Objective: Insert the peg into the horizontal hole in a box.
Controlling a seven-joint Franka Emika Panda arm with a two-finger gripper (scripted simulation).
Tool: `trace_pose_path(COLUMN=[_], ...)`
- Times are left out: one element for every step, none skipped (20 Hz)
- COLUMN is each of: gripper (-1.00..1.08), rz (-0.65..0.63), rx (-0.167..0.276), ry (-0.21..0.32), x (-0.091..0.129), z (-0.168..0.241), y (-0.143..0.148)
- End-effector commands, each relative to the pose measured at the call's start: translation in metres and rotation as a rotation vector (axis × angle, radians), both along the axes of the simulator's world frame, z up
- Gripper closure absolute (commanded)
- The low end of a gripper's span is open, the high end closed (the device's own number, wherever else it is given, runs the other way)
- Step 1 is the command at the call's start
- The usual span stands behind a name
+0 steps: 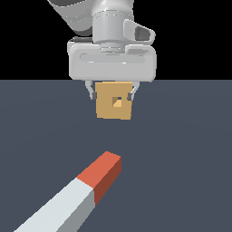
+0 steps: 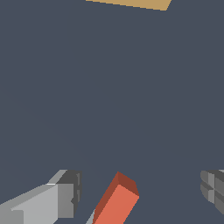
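The peg lies on the dark floor in the foreground of the exterior view, light grey-white with its red-orange end toward the box. The tan box stands farther back, its small square horizontal hole facing the camera. My gripper hangs open above the floor, and its fingertips overlap the box's upper corners in this view. In the wrist view the peg's red end shows between the spread fingers of the gripper, nothing is held, and only an edge of the box is visible.
A flat dark grey-blue floor stretches around the peg and the box. No other objects show in either view.
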State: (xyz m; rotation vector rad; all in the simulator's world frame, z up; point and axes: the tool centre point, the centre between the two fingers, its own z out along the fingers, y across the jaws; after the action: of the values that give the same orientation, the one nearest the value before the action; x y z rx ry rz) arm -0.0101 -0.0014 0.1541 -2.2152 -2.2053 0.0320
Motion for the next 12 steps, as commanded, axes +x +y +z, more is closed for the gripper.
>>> trace_pose_path(gripper=[-0.92, -0.92, -0.92, -0.92, -0.92, -0.92, -0.92, -0.92, -0.92, -0.92, -0.92, -0.92], rz=[0.0, -0.002, -0.007, -0.015, -0.027, -0.042, -0.061, -0.083, -0.107, -0.135, -0.166, -0.199], rx=[0.0, 0.0, 0.0, 0.0, -0.001, -0.001, -0.001, -0.002, -0.002, -0.002, -0.003, -0.003], ry=[0.0, 0.0, 0.0, -0.001, -0.001, -0.002, -0.003, -0.004, -0.005, -0.007, -0.008, -0.01], x=[0.0, 0.0, 0.0, 0.0, -0.001, -0.001, -0.002, -0.003, -0.004, -0.006, -0.008, -0.011], z=[0.0, 0.0, -0.001, -0.002, -0.004, -0.006, -0.009, -0.013, -0.016, -0.021, -0.025, -0.03], y=[0.0, -0.001, -0.003, -0.006, -0.011, -0.017, -0.024, -0.032, -0.042, -0.053, -0.064, -0.077])
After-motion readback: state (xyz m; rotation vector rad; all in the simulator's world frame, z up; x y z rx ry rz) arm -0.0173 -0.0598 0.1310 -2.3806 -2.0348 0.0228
